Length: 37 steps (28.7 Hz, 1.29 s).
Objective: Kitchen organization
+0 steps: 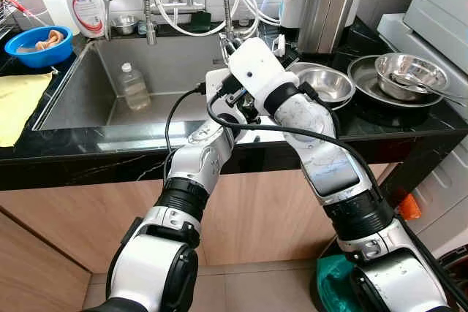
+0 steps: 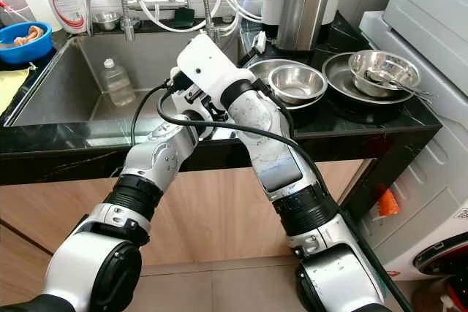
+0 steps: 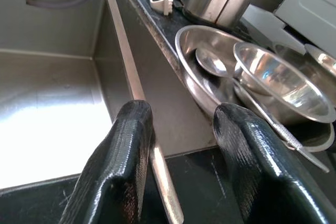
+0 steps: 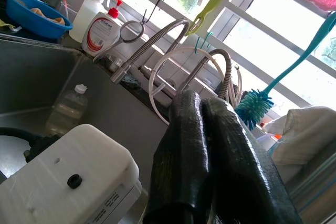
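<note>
Leftmost, a blue bowl (image 1: 36, 42) sits by the sink (image 1: 73, 100), where a plastic bottle (image 1: 134, 87) stands. Left gripper (image 3: 181, 129), fingers spread, hovers over the sink edge; right gripper (image 4: 210, 129), fingers pressed together, crosses above. Steel bowls (image 1: 329, 84) sit rightward.

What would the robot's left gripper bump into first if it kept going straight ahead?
Probably the long steel handle, which runs right between the open left gripper's fingers. A little further and to one side sits the big steel bowl holding a spoon, though depth is hard to judge.

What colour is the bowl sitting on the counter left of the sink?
Blue bowl, clearest in the left eye view.
</note>
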Motion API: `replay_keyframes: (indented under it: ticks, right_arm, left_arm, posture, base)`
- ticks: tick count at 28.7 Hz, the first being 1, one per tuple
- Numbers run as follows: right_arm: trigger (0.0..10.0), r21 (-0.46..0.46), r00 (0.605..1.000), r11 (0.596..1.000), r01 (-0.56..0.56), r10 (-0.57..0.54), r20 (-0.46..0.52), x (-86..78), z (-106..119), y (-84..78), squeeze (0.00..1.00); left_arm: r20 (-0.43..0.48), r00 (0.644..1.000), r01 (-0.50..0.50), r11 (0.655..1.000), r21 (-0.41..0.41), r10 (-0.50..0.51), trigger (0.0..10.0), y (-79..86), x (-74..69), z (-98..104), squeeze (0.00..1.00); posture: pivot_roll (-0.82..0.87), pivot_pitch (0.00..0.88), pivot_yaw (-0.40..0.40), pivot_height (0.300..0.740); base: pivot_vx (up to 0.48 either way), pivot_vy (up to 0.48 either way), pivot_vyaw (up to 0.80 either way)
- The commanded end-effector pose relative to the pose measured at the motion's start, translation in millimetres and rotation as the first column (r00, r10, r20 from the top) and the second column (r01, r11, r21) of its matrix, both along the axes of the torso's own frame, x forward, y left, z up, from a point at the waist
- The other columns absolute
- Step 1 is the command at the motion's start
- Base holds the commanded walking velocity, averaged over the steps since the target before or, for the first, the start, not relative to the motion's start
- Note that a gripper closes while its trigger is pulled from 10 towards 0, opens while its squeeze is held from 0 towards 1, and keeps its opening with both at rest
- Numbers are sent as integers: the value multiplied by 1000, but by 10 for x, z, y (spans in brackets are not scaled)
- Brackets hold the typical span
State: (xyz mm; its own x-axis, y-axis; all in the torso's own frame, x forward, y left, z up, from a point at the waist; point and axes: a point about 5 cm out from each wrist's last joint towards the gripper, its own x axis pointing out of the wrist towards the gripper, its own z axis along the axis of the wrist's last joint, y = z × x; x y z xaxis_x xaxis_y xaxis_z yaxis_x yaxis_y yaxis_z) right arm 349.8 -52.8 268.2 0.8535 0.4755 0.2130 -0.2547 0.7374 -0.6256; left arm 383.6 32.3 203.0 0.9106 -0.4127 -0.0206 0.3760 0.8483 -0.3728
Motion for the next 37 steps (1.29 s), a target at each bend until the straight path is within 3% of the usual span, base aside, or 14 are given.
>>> replay_keyframes:
  ticks: [1,6,8,11,22,33,37]
  right_arm:
    - [10000,8,998,999,-37,37,56,-64,148,68,0]
    - [10000,7,998,999,-40,39,56,-63,153,71,0]
    - [10000,5,998,999,-39,39,55,-63,149,69,0]
    - [10000,4,998,999,-39,38,52,-63,138,70,0]
    - [10000,4,998,999,-35,35,48,-56,133,67,0]
    - [10000,4,999,1000,-25,25,40,-51,91,42,0]
    - [10000,21,1000,1000,-20,19,19,-49,35,19,0]
  left_arm:
    - [10,1000,-3,1000,9,3,10000,-24,12,28,0]
    - [50,995,-94,995,37,92,10000,54,49,74,0]
    - [46,989,-142,990,-14,142,10000,120,72,112,0]
    - [43,983,-177,984,-21,177,10000,186,89,108,0]
    - [29,987,-156,988,14,155,10000,137,81,47,0]
    - [132,954,-283,954,95,270,10000,516,74,-30,0]
    - [187,917,-380,913,149,351,10000,821,35,-114,0]
  posture:
    - [-188,0,50,740]
    - [-188,0,45,740]
    - [-187,0,45,740]
    - [-187,0,45,740]
    - [-182,0,44,740]
    - [-181,0,46,740]
    - [-177,0,43,740]
  base:
    - [0,0,0]
    - [0,0,0]
    - [0,0,0]
    - [0,0,0]
    - [0,0,0]
    - [0,0,0]
    - [0,0,0]
